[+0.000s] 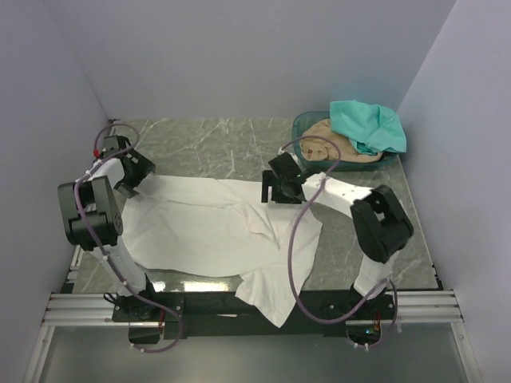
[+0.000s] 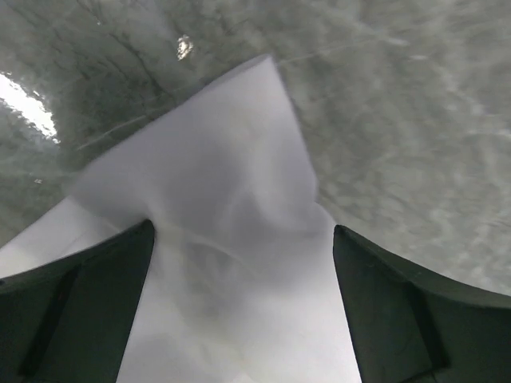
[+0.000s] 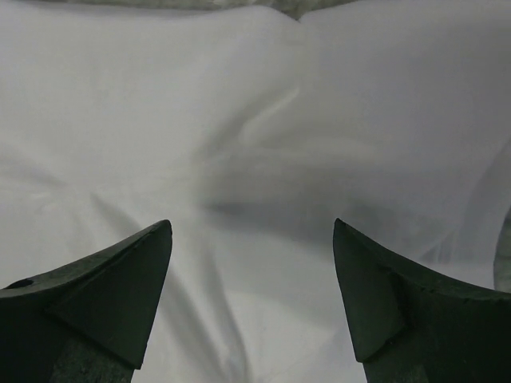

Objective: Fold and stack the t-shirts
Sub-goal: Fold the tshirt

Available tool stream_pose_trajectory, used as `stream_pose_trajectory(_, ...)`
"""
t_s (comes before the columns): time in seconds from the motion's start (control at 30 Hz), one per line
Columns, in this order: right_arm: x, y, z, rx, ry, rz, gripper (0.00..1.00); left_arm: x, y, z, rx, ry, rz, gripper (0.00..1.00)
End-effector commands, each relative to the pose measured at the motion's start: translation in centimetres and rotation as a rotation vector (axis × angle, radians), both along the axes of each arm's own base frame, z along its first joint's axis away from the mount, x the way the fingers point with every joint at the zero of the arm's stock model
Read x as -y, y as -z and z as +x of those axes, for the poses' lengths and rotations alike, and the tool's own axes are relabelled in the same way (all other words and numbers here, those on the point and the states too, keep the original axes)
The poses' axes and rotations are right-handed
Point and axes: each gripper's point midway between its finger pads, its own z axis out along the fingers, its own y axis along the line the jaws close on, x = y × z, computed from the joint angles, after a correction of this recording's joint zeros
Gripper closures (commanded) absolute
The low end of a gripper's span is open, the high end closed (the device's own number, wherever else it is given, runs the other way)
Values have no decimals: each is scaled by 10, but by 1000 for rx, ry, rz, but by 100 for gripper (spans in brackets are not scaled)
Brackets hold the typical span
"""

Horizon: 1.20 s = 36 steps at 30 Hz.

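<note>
three shirts, one basket, two open grippers

counting it up: three t-shirts, one basket, two arms. the white t-shirt (image 1: 215, 227) is the big one, spread out across the middle of the marble table (image 1: 207, 144), rumpled, one end drooping over the near edge between the two arm bases.

the other two are off at the far right corner. the round green basket (image 1: 302, 124) has the tan t-shirt (image 1: 335, 144) bunched up inside it, and the teal t-shirt (image 1: 367, 126) is heaped on top of the tan one, spilling over the basket's right rim.

now the arms. the left gripper (image 1: 137, 182) sits over the white shirt's far left corner. the right gripper (image 1: 275, 187) is at the shirt's far edge near the middle, not far from the basket.

the wrist cameras give what the overhead one can't. from the left wrist, the fingers stand spread wide, with a pointed flap of white cloth lying on the marble below and between them, nothing pinched. from the right wrist, again both fingers are well apart, creased white cloth filling nearly everything beneath, just a sliver of marble at the top, and nothing gripped. only the overhead view shows the basket and the two coloured shirts; neither wrist camera catches them.
</note>
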Motion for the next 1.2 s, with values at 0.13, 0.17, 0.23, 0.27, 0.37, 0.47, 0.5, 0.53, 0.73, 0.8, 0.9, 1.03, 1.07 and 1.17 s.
stream_pose_trajectory(0.13,19,31,30,-76,42,-49,13,-11,18,15,-42,-4,31,0)
stream_pose_trajectory(0.17,22,34,32,-86,45,-59,13,-14,21,11,-59,-15,37,1)
stream_pose_trajectory(0.23,25,41,39,-100,46,-80,13,-21,27,8,-79,-34,38,1)
stream_pose_trajectory(0.27,23,43,41,-102,41,-77,13,-23,28,8,-78,-36,35,1)
stream_pose_trajectory(0.37,23,51,49,-128,39,-65,14,-28,36,6,-101,-51,24,0)
stream_pose_trajectory(0.47,22,53,64,-136,39,-66,14,-31,44,6,-131,-54,30,1)
stream_pose_trajectory(0.5,23,52,68,-131,36,-66,14,-32,45,7,-137,-55,33,0)
stream_pose_trajectory(0.53,24,52,71,-135,33,-73,14,-34,44,7,-143,-62,36,1)
stream_pose_trajectory(0.73,25,52,96,-126,30,-83,14,-39,44,13,-157,-75,50,1)
stream_pose_trajectory(0.8,22,46,106,-104,25,-78,14,-43,41,19,-149,-81,59,1)
stream_pose_trajectory(0.9,18,24,120,-56,9,-70,14,-45,23,28,-123,-86,65,1)
stream_pose_trajectory(1.03,6,-16,129,31,-49,-30,14,-42,-22,38,-43,-86,84,0)
stream_pose_trajectory(1.07,3,-26,130,55,-55,-16,14,-42,-31,37,-29,-94,95,1)
stream_pose_trajectory(1.17,-9,-57,120,127,-65,48,14,-29,-56,23,16,-112,97,1)
